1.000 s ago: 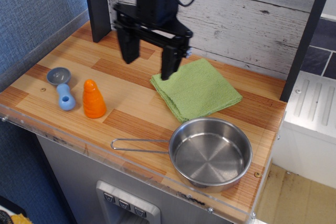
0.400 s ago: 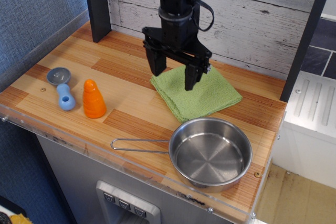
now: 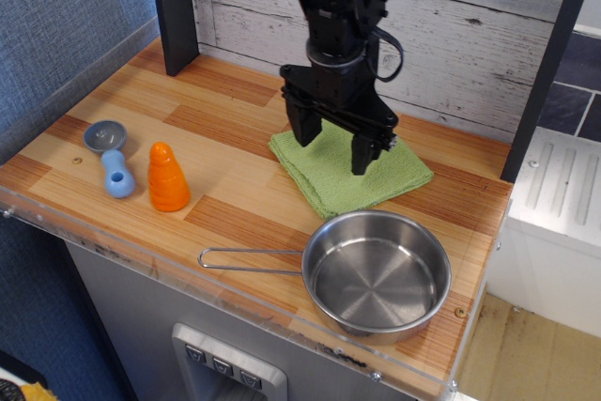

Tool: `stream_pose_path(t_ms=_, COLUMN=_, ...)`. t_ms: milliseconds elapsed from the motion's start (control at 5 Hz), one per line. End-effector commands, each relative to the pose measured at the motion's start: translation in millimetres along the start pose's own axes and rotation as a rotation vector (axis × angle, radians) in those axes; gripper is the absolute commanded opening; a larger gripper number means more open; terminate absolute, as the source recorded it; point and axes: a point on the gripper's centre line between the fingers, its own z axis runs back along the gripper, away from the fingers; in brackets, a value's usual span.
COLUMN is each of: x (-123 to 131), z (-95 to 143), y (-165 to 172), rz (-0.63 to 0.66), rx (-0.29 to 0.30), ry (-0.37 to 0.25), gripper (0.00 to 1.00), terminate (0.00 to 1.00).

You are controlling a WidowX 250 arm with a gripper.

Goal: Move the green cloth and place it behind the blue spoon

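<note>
A wood-grain counter (image 3: pixel 235 176) backed by a whitewashed plank wall (image 3: pixel 451 35) fills our view, with a dark post at the back left corner and a blue textured wall along the left side. On the right half of this counter we find the green cloth (image 3: pixel 329 180), folded roughly square and lying flat, one corner pointing toward the steel pan (image 3: pixel 376 274) that sits just in front of it near the counter's front edge. Our gripper (image 3: pixel 333 146) hangs directly above the cloth, its two dark fingers (image 3: pixel 299 124) spread wide with nothing between them, the tips low over the fabric's back half; we cannot tell whether they touch it. The relation that matters is plain: the cloth lies straight beneath the jaws, so we judge the coming move to be a short drop and a pinch on the terry. The blue spoon (image 3: pixel 111 159) rests well apart at the far left, its handle pointing toward the front edge and its bowl toward the back, with an orange cone toy (image 3: pixel 167 178) just beside it. The bare counter behind the spoon's bowl, toward the post, looks to us like the place the cloth must reach, a long carry leftward.
</note>
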Motion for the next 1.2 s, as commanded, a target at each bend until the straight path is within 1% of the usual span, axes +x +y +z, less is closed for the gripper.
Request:
stream_pose_path(t_ms=0, x=4, z=-1, y=-5, rz=0.0, rx=0.008, ry=-0.032, gripper=1.0, terminate=0.0)
stream_pose_path(t_ms=200, x=2, z=-12, y=-6, rz=0.0, rx=-0.015, ry=-0.023, gripper=1.0, terminate=0.0)
stream_pose_path(t_ms=400, x=1, z=-16, y=-5, rz=-0.001, rx=-0.019, ry=-0.01, gripper=1.0, terminate=0.0)
stream_pose_path(t_ms=600, x=-5, z=-16, y=4, rz=0.023, rx=-0.017, ry=0.001, gripper=1.0, terminate=0.0)
stream_pose_path(t_ms=800, x=-12, z=-14, y=19, rz=0.052, rx=0.005, ry=0.011, gripper=1.0, terminate=0.0)
stream_pose_path(t_ms=1000, x=-15, z=-15, y=36, rz=0.06, rx=0.01, ry=0.028, gripper=1.0, terminate=0.0)
